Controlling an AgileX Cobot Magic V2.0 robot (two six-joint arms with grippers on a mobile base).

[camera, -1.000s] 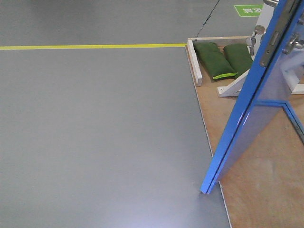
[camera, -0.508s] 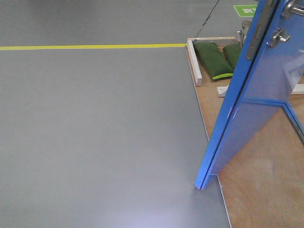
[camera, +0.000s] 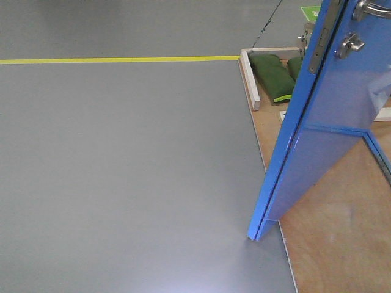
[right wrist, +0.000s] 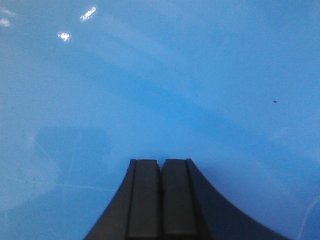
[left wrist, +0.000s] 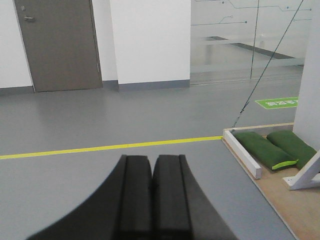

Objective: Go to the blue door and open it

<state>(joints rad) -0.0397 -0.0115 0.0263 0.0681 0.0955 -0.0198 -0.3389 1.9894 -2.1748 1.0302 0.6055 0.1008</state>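
Glossy bright-blue door (camera: 330, 140), plain, with silver handle (camera: 371, 8), silver lock (camera: 350, 44) and dull grey latch plate (camera: 318, 46); in the right wrist view it's flat blue with white glare spots. Floor (camera: 122, 171) matte grey with a yellow line (camera: 116, 60) and a green sign (camera: 313, 11) with white lettering; base board (camera: 342, 244) tan wood, rail (camera: 250, 79) white, bags (camera: 274, 76) dark green with a lime edge. Left gripper (left wrist: 151, 162) and right gripper (right wrist: 161, 164) black; far door (left wrist: 57, 45) grey-brown, wall (left wrist: 150, 40) white with grey skirting.
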